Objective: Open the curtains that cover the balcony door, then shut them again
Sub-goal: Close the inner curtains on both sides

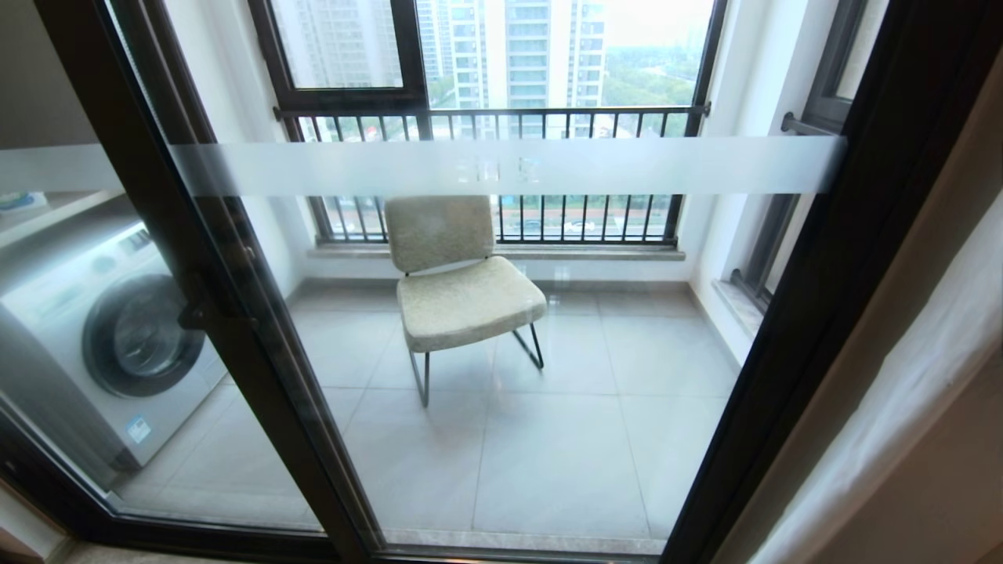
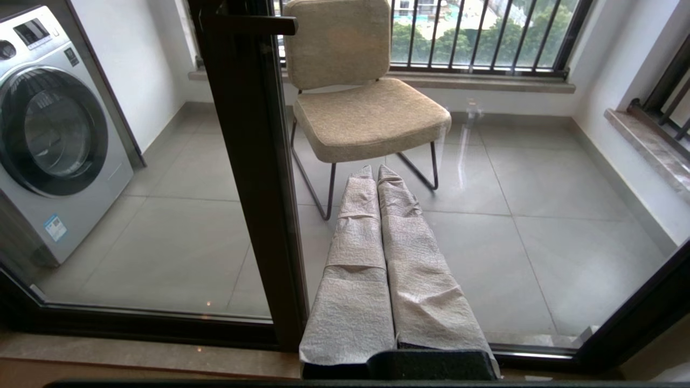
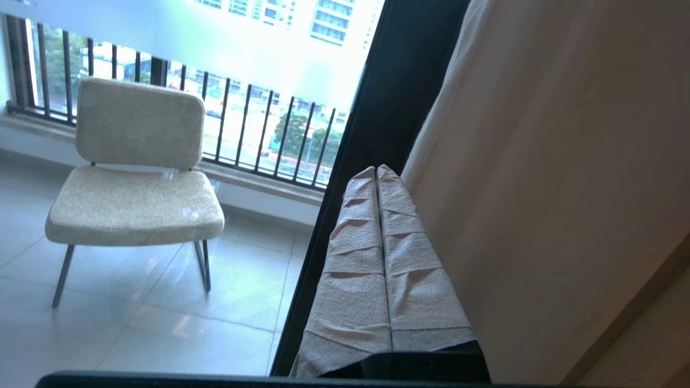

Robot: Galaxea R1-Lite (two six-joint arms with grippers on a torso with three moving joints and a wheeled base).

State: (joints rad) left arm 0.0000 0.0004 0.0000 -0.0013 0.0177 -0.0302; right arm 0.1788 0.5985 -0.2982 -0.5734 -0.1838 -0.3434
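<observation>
Door [image 1: 501, 329] glass uncovered; curtains [image 1: 901, 376] bunched at its right edge, so opening looks done, closing left. Right gripper [image 3: 376, 171] jaws together, empty, curtains just beside them. Left gripper [image 2: 375, 170] jaws together, empty, facing the door, well apart from curtains.

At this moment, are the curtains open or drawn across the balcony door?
Open. The door glass is uncovered, showing the chair and washer; the curtains hang gathered at its right edge.
</observation>
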